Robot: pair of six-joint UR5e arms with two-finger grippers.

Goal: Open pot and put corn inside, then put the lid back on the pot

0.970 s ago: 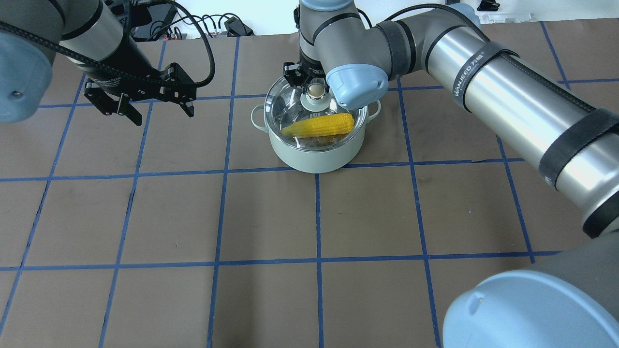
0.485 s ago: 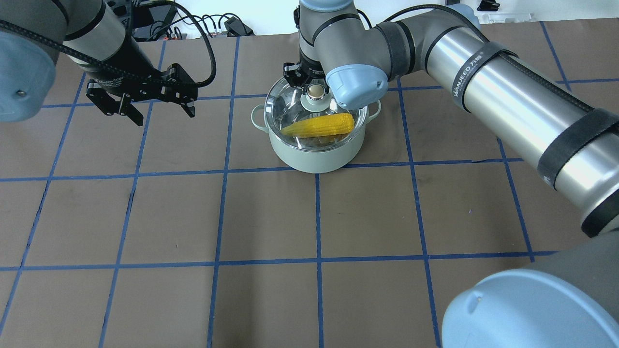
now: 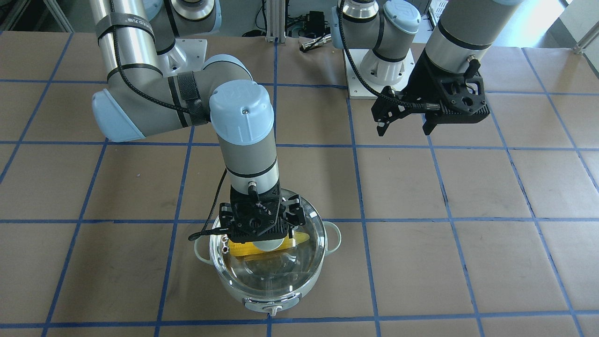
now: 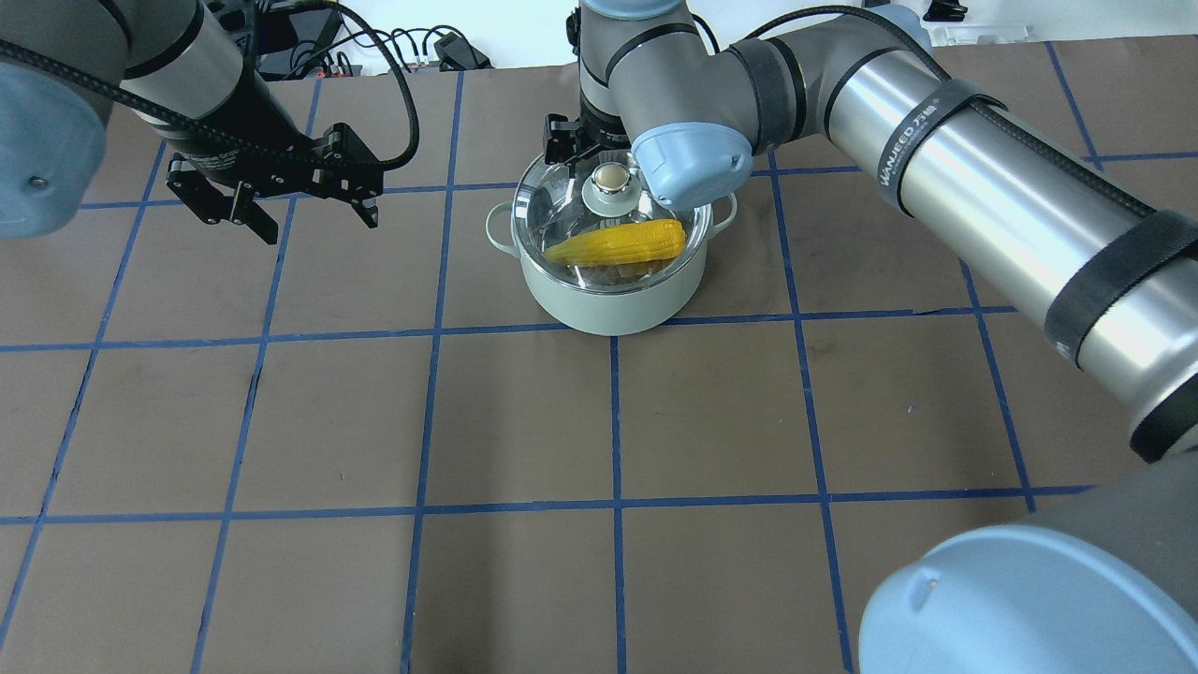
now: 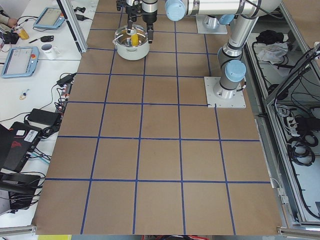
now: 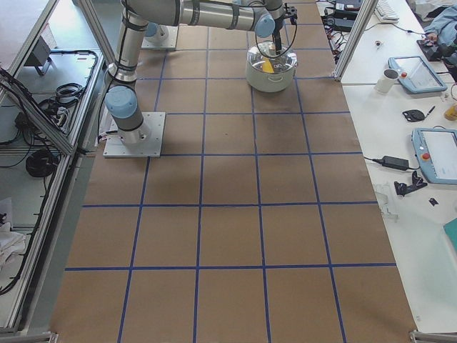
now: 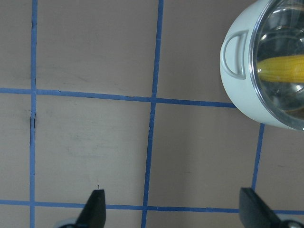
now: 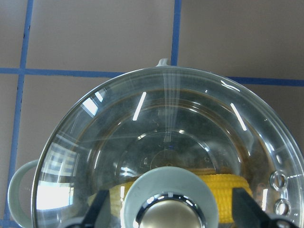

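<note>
Two hands are gaping wide: right hand is straddling the knob; lid is sitting on pot, covering corn; left hand is hovering well apart.

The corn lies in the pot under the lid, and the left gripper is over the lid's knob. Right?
No: the overhead exterior view shows the right gripper over the knob. The corn does lie in the pot under the lid.

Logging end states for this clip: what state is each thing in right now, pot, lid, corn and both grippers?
pot: closed, lid on it.
lid: seated on the pot, not gripped.
corn: lying inside the pot, under the lid.
right gripper: open, fingers either side of the lid's knob.
left gripper: open, empty, above bare table.
</note>
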